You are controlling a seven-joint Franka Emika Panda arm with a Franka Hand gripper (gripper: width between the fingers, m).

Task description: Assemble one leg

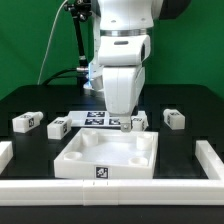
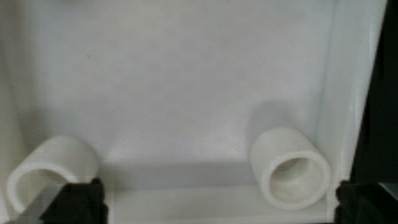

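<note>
Positions are read on a clock face centred on the tray (image 1: pixel 75 168) in the exterior view.

1. First leg (image 1: pixel 25 122): lies on the bench (image 1: pixel 30 100) at 10 o'clock, well apart from the tray.
2. Second leg (image 1: pixel 58 127): lies at 11 o'clock, just beside the tray's far corner.
3. Marker board (image 1: pixel 98 118): lies flat at 12 o'clock, behind the tray.
4. End effector (image 1: pixel 126 124): points down at 1 o'clock, over the tray's far rim. In the wrist view the end effector (image 2: pixel 217 205) is spread wide. Its black fingertips (image 2: pixel 75 205) stand at opposite sides with nothing between them. The tray floor (image 2: pixel 196 90) and two round sockets (image 2: pixel 294 172) lie below.
5. Third leg (image 1: pixel 139 120): lies at 1 o'clock, just beside the end effector. Contact cannot be determined.
6. Fourth leg (image 1: pixel 173 118): lies at 2 o'clock, apart from the tray.
</note>
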